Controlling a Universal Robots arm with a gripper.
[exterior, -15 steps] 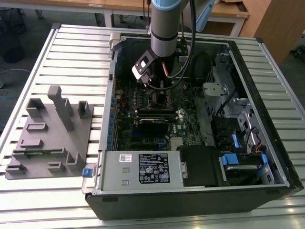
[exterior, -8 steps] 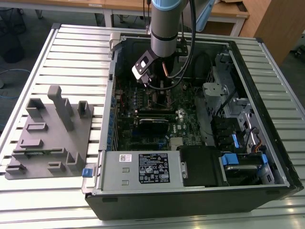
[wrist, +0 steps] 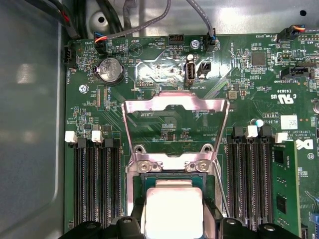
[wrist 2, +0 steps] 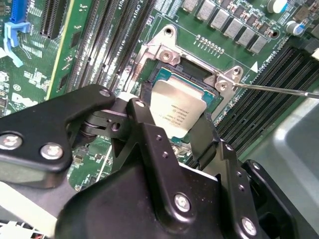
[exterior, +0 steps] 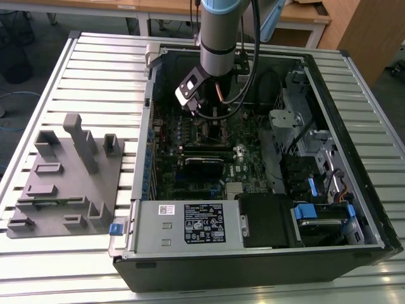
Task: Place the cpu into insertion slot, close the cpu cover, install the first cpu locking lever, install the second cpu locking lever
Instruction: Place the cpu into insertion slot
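Claw (wrist 2: pixel 174 124) clasps cpu (wrist 2: pixel 177 107) | insertion slot (wrist 2: pixel 174 73) mostly covered | cpu cover (wrist: pixel 149 103) raised

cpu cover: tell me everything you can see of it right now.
The cpu cover, a thin silvery square metal frame plate with a large square cut-out, stands swung open in the first wrist view. The green circuit board shows through the cut-out. It looks like bare, shiny sheet metal. Its free end bar has a shallow notch. Its side bars narrow toward the hinge end, held by two screws beside the small silvery-grey square cpu, which is uncovered. Nothing rests on the cover. How steeply it tilts cannot be told.
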